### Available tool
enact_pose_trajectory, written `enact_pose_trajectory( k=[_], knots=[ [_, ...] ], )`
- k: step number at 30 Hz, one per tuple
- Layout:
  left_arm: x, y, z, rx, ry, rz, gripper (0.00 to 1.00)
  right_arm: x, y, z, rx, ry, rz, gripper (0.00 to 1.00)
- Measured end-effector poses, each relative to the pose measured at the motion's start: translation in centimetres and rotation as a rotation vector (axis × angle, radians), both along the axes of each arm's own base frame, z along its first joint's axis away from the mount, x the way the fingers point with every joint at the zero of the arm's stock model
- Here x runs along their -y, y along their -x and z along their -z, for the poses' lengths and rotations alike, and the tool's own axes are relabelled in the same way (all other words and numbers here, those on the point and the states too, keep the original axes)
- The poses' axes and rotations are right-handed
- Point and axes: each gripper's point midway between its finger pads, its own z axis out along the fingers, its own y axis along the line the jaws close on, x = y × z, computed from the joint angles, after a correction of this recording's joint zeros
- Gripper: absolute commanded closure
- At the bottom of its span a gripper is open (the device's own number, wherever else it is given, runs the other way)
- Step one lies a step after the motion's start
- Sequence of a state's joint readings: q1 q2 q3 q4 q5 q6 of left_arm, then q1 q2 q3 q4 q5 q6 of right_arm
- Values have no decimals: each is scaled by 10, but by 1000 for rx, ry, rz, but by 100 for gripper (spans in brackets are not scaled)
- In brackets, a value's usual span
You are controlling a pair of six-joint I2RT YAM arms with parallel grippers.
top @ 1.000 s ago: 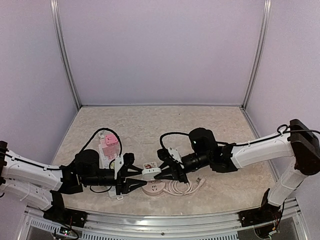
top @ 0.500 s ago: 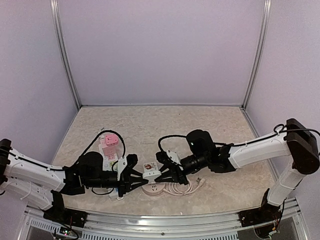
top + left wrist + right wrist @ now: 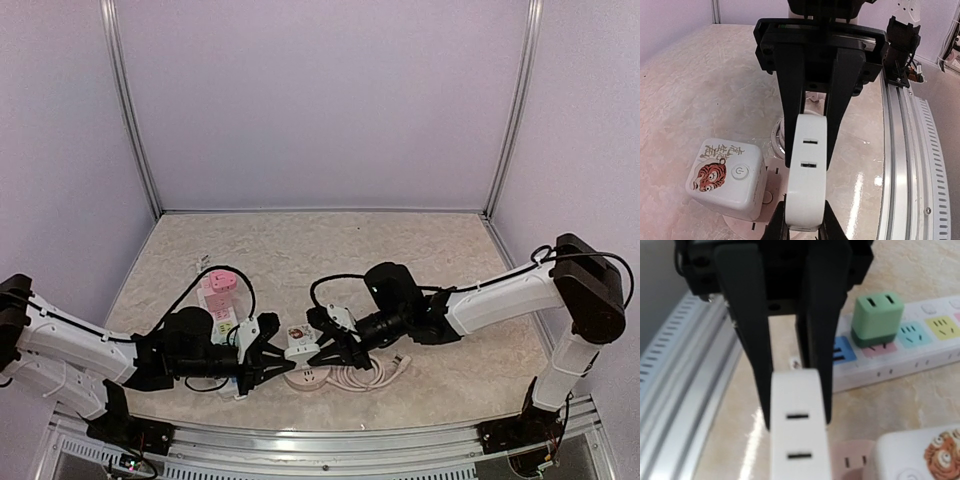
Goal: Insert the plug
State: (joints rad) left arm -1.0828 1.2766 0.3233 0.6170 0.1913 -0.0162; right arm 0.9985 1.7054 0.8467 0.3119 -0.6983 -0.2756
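Observation:
A white oblong plug (image 3: 807,185) with two slots is held level between both grippers, just above a round pink socket base (image 3: 852,460). My left gripper (image 3: 805,227) is shut on its near end, fingers pressed to both sides. My right gripper (image 3: 812,145) clasps the opposite end, its black fingers (image 3: 790,115) flanking the plug. In the top view the plug (image 3: 300,350) lies between the left gripper (image 3: 277,358) and the right gripper (image 3: 324,350). A white cube adapter with a tiger sticker (image 3: 725,177) sits plugged into the pink base beside it.
A long white power strip (image 3: 900,352) with coloured sockets carries a green adapter (image 3: 877,317) and a pink adapter (image 3: 220,283). The pink base's coiled cable (image 3: 370,375) lies to the right. The aluminium rail (image 3: 905,150) runs along the table's near edge.
My left gripper has moved down and closed in on the white plug. My right arm has shifted slightly left. Both grippers now meet at the plug over the pink base.

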Motion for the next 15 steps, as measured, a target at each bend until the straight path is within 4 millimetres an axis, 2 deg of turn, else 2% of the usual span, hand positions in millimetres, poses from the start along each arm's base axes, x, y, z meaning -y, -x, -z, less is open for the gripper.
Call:
enact_pose_trajectory(
  k=[1,4,7,12,15],
  knots=[
    [-1,-2,3,0,-9,-4,100,-1,-2,2,5,4,2,100],
    [-2,-6,9,1,-20,-2,100,-1,-6,7,21,19,14,80],
    [0,-6,10,-2,-14,6,100,0,-8,10,35,31,19,69],
    [6,-9,-5,-9,51,9,100,4,-10,9,64,51,38,70],
    [9,-9,-6,-30,74,11,100,7,-11,4,79,48,53,70]
  ],
)
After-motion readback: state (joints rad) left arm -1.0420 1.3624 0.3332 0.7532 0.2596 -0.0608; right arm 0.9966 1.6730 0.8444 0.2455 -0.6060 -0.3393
